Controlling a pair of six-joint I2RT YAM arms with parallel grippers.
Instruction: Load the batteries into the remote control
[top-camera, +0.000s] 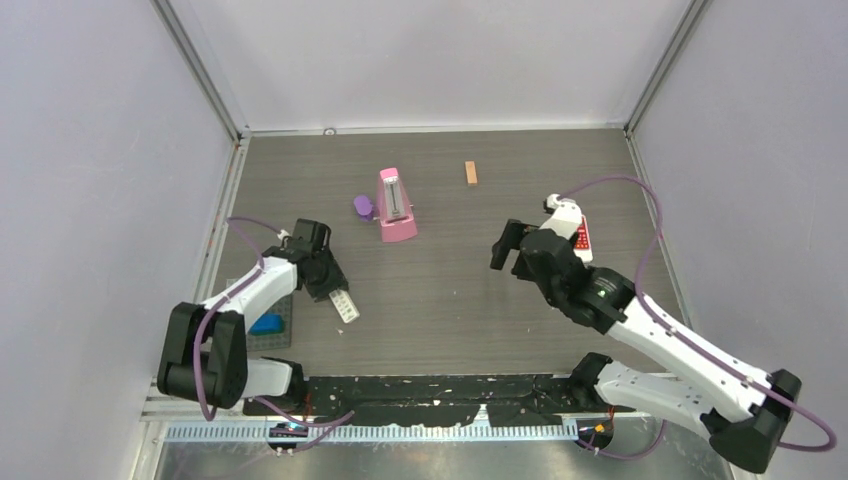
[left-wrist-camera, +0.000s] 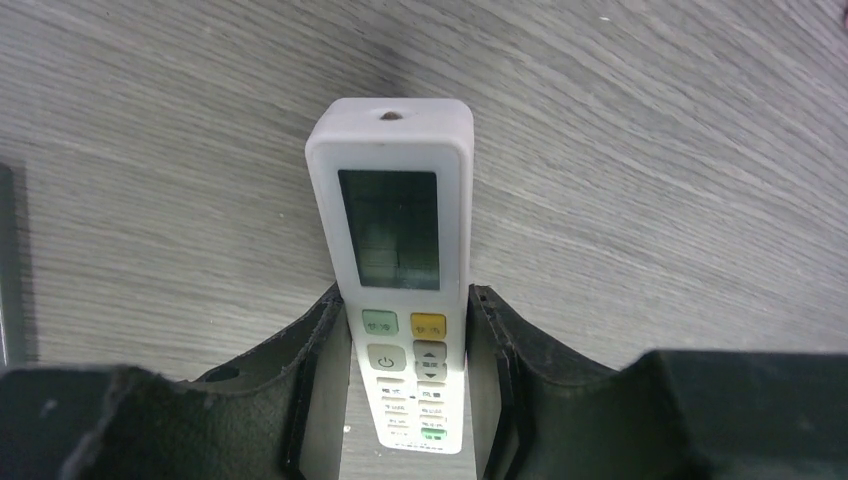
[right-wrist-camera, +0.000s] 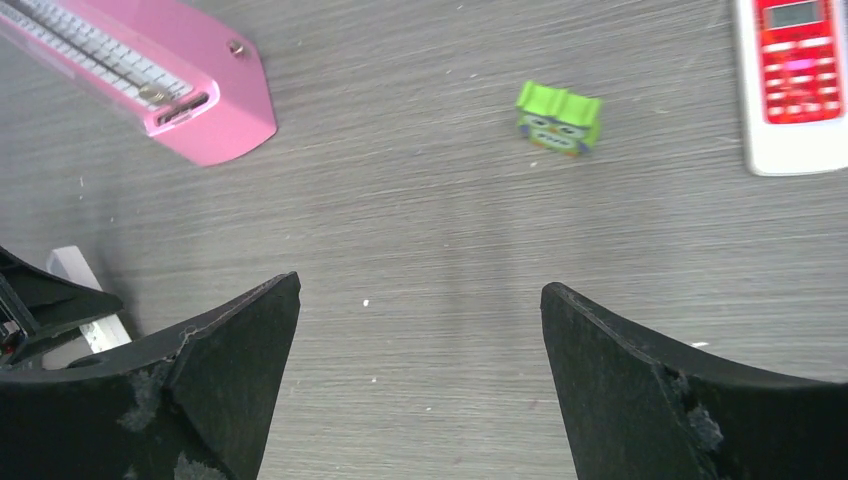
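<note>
By the left gripper (left-wrist-camera: 405, 330) the white remote control (left-wrist-camera: 390, 200) is being pinched around its middle, the button end pointing to 5 o'clock seen from above. The right gripper (right-wrist-camera: 420, 300) is being held spread wide, a red-faced remote (top-camera: 582, 239) at its 3 o'clock.

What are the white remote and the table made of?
Remote: probably hard plastic, matte white, with moulded rounded corners and a glossy display window. Table: matte grey wood-grain, its even streaks suggesting laminate rather than solid wood, though that is uncertain.
</note>
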